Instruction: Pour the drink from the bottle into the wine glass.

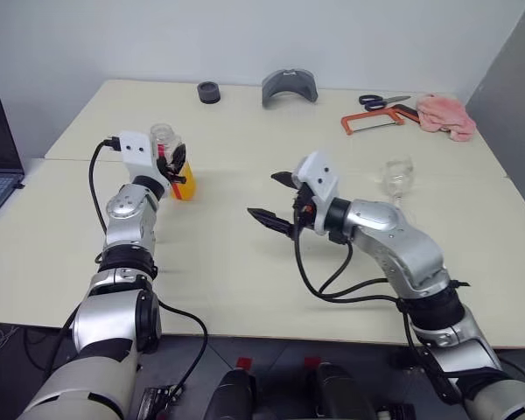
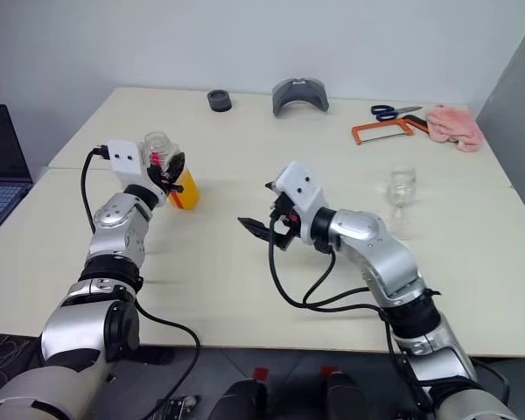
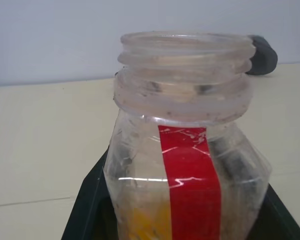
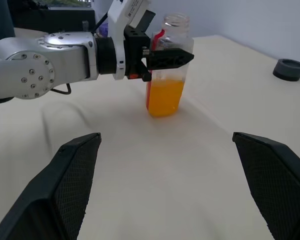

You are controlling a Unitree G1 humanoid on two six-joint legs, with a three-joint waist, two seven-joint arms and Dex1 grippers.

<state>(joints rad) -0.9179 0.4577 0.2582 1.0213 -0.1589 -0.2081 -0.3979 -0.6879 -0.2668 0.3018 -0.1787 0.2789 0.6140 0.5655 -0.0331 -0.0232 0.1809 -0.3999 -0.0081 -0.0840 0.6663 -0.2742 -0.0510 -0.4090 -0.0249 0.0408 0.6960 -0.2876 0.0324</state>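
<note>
Right fingers (image 1: 278,203) spread wide, empty, mid-bench. Left fingers (image 1: 175,164) clamp uncapped upright bottle (image 1: 177,166) near left edge; wine glass (image 1: 397,179) well apart, rightward.

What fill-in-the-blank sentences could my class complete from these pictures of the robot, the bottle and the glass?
1. The left gripper is shut on the ____.
2. The drink in the bottle is coloured ____.
3. The right gripper has its fingers ____.
4. The bottle's cap is ____, leaving its mouth open.

Missing words: bottle; orange; open; off
</note>
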